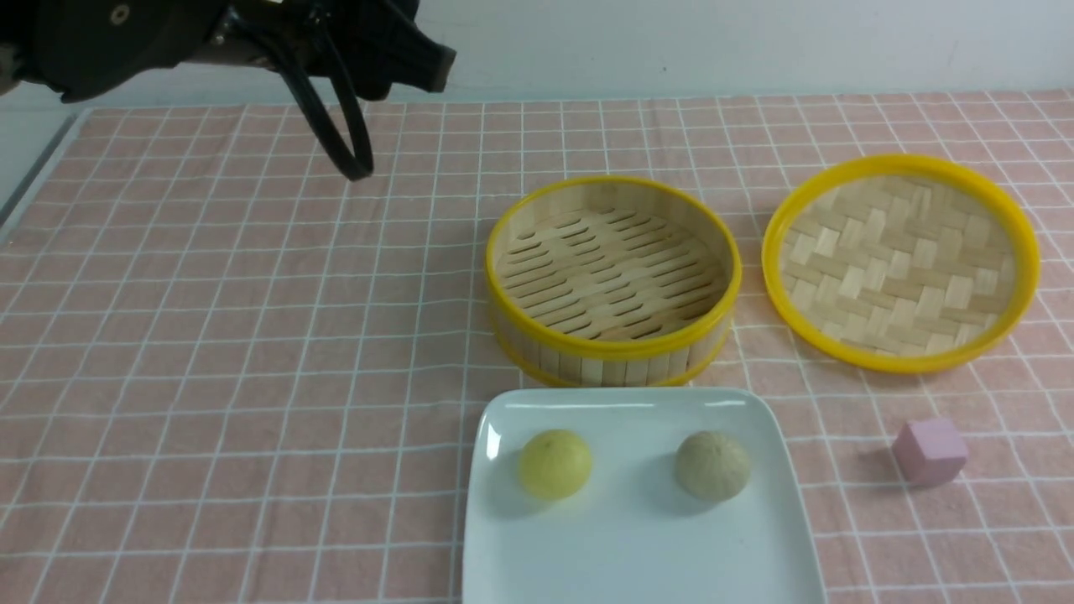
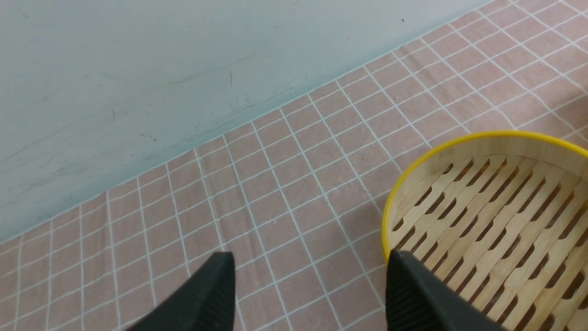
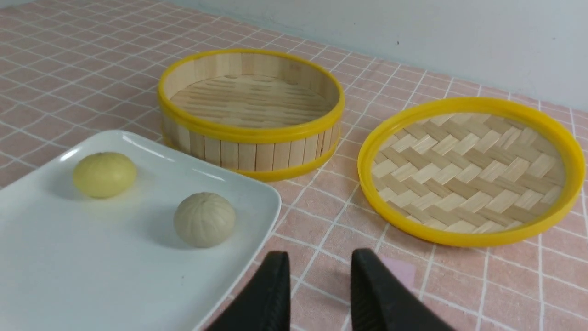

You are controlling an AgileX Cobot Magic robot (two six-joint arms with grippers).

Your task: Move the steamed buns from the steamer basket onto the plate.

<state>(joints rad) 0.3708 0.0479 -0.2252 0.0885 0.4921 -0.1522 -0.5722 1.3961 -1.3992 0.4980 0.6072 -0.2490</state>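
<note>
The pale yellow bun [image 1: 555, 463] and the beige-grey bun [image 1: 712, 465] sit side by side on the white square plate [image 1: 638, 545] at the front. The steamer basket [image 1: 612, 348] stands just behind the plate and holds nothing. My left gripper [image 2: 308, 264] is open and empty, raised at the far left [image 1: 424, 67], beside the basket's rim [image 2: 413, 168]. My right gripper [image 3: 320, 262] is partly closed and empty, low over the cloth by the plate's right corner [image 3: 257, 197], near the beige-grey bun [image 3: 204, 219] and yellow bun [image 3: 104, 174]. It is out of the front view.
The woven bamboo lid [image 1: 900, 260] lies right of the basket. A small pink cube [image 1: 930, 451] sits on the checked cloth right of the plate, partly behind my right finger in the right wrist view [image 3: 404, 271]. A wall runs along the table's back.
</note>
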